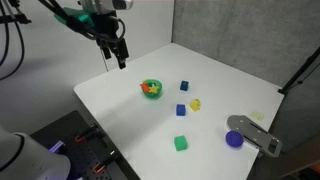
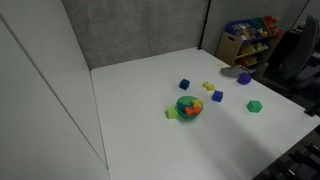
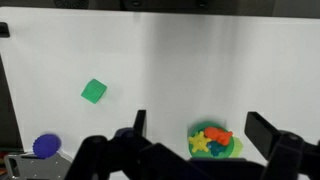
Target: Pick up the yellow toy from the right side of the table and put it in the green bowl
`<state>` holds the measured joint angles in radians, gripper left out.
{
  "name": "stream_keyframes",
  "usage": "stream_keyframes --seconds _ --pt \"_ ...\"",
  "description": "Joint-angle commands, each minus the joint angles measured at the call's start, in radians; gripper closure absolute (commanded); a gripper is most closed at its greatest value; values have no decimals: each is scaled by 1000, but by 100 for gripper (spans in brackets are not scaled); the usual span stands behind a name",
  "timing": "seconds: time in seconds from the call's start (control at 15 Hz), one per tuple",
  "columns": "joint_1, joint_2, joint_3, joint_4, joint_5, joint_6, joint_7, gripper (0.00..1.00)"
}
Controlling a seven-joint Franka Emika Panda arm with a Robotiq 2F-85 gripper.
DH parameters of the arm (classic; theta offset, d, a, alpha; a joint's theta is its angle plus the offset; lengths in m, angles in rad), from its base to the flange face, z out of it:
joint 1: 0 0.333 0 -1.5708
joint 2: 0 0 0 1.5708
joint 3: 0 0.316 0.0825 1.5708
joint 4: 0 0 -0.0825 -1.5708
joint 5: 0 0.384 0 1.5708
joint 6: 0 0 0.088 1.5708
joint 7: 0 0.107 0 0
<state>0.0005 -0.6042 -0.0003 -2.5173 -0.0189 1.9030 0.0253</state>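
The yellow toy [image 1: 195, 104] is a tiny pale-yellow piece lying on the white table between two blue cubes; it also shows in an exterior view [image 2: 208, 87]. It is out of the wrist view. The green bowl [image 1: 151, 88] [image 2: 187, 106] [image 3: 232, 148] holds a yellow star piece, an orange piece and a darker piece. My gripper [image 1: 117, 52] [image 3: 200, 126] is open and empty. It hangs well above the table, apart from the bowl and the toy. In the wrist view the bowl lies between the two fingers, far below.
Two blue cubes [image 1: 184, 86] [image 1: 181, 110], a green cube [image 1: 180, 143] [image 3: 93, 91] and a purple ball [image 1: 234, 139] [image 3: 45, 146] stand on the table [image 1: 230, 80]. A grey device [image 1: 256, 134] lies by the purple ball. A shelf of toys [image 2: 250, 38] stands beyond the table.
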Motion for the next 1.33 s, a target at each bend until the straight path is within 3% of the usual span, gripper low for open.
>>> stream_keyframes --seconds 0.0,0.8,1.27 --pt "-3 0 2 2 1 -2 -2 0" --pt "-3 0 2 2 1 -2 -2 0" --pt "-5 110 10 61 4 62 25 0"
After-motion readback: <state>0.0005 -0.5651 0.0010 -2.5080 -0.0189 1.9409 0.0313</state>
